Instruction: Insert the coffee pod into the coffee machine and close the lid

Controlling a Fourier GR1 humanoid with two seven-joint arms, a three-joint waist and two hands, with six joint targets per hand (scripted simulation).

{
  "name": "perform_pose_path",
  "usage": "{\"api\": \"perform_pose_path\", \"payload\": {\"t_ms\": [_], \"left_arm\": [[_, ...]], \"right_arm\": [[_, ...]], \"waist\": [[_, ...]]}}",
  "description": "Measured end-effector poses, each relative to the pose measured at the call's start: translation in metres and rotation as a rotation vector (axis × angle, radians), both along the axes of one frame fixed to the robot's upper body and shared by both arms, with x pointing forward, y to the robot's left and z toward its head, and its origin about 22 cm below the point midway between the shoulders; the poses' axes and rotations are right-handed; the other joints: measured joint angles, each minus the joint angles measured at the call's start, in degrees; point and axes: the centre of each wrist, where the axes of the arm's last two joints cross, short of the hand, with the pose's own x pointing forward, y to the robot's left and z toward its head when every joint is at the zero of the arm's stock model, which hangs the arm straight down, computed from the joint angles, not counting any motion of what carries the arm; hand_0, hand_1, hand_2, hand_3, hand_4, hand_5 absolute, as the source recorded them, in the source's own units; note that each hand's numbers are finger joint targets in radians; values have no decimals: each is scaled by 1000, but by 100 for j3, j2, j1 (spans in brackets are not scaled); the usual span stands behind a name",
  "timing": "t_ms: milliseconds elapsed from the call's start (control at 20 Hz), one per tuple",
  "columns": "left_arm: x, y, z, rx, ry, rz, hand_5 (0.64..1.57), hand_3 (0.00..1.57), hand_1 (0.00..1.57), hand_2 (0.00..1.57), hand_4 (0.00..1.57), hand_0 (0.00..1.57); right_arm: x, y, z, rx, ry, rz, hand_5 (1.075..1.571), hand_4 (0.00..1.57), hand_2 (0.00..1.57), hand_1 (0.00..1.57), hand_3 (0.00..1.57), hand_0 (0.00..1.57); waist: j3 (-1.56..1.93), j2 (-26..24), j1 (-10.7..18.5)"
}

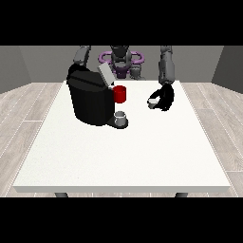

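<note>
A black coffee machine (88, 100) stands on the white table (123, 156) at the view's left, its grey lid (105, 74) tilted up and open. A small grey cup (121, 118) sits on its drip base. On the machine's right side, above the cup, is its red pod holder. The hand at the view's right (164, 97) hovers low over the table, fingers curled round a small white coffee pod (152, 102), right of the red pod holder. The other hand is partly hidden behind the machine; only its black back part shows.
The robot's torso (120, 60) stands behind the table's far edge. The table's front and right parts stretch bare towards the camera. Wooden floor surrounds the table.
</note>
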Motion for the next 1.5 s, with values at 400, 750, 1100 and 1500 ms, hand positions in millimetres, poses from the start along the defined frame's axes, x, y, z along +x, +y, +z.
{"api": "perform_pose_path", "payload": {"t_ms": [400,750,1100,1500], "left_arm": [[16,-13,23,-18,-50,-120,1571,1353,1388,1408,583,1388],[40,-40,66,-29,-66,-219,1571,1291,1235,1323,571,1235],[50,-32,98,-38,-92,-247,1571,1292,1252,1329,573,1252],[66,-34,153,-33,-171,-238,1571,1237,1248,1292,515,1248]], "right_arm": [[-1,-13,-12,10,53,-16,1571,488,0,0,0,0],[2,-14,-23,14,87,-32,1571,492,0,0,0,0],[-1,-6,-21,27,81,-2,1571,489,0,0,0,0],[2,-2,-14,19,33,21,1571,507,0,0,0,0]], "waist": [[-7,-209,80],[-7,-529,211],[-7,-601,15],[-7,-412,-256]]}}
